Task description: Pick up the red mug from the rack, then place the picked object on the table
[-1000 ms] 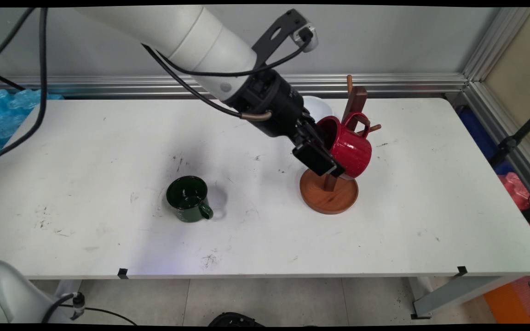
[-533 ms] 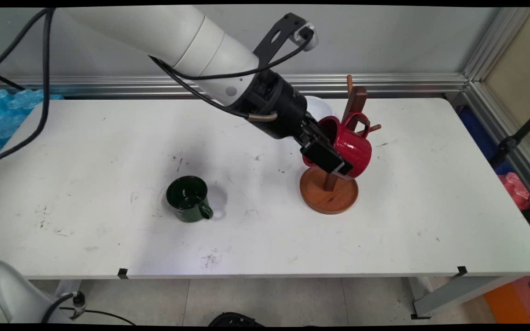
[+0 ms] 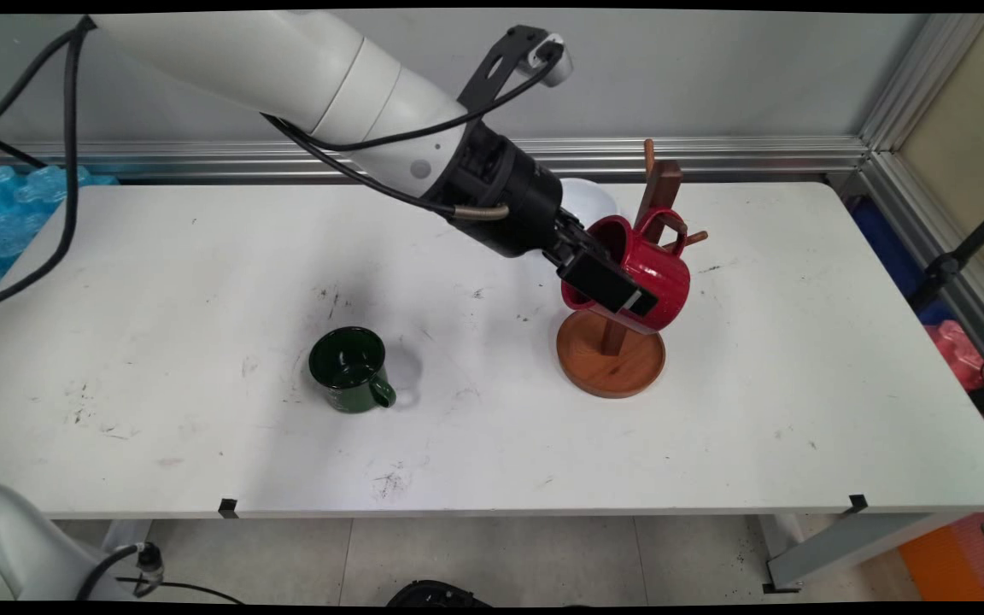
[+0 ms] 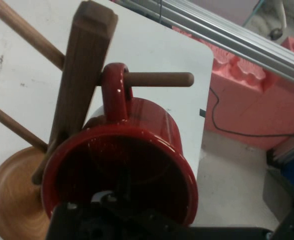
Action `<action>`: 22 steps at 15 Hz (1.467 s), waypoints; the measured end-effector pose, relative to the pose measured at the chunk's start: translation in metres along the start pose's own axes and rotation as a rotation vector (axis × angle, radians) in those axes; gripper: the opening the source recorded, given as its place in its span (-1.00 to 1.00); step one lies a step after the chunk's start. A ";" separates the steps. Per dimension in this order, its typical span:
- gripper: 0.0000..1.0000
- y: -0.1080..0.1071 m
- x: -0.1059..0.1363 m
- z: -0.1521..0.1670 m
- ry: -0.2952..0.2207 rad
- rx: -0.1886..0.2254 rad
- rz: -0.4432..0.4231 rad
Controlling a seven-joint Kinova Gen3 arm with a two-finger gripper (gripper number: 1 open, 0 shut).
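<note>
On the white table (image 3: 757,410), nearest the viewer and left of centre, a green mug (image 3: 347,369) is seen standing upright, mouth up, handle toward the near right; it is well apart from everything else and untouched. Farther back and to the right a wooden mug rack (image 3: 610,363) is set on its round base; a red mug (image 3: 661,275) is seen on it, tipped on its side, its handle (image 4: 116,90) already threaded over a horizontal peg (image 4: 161,79) beside the upright post. The black gripper (image 3: 607,286) is held against the mug's rim on the lower, near side, the mouth being turned toward it; it is open, not clamped on the rim. Behind the arm a white rounded object (image 3: 588,198) is partly hidden.
</note>
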 end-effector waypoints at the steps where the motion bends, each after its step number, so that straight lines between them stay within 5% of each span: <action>1: 1.00 -0.001 -0.001 0.000 0.004 -0.001 -0.012; 3: 1.00 -0.001 -0.002 0.000 0.009 -0.003 -0.032; 4: -1.00 -0.002 -0.003 0.001 0.013 -0.005 -0.040; 22: -1.00 0.008 -0.008 -0.006 0.022 -0.055 -0.080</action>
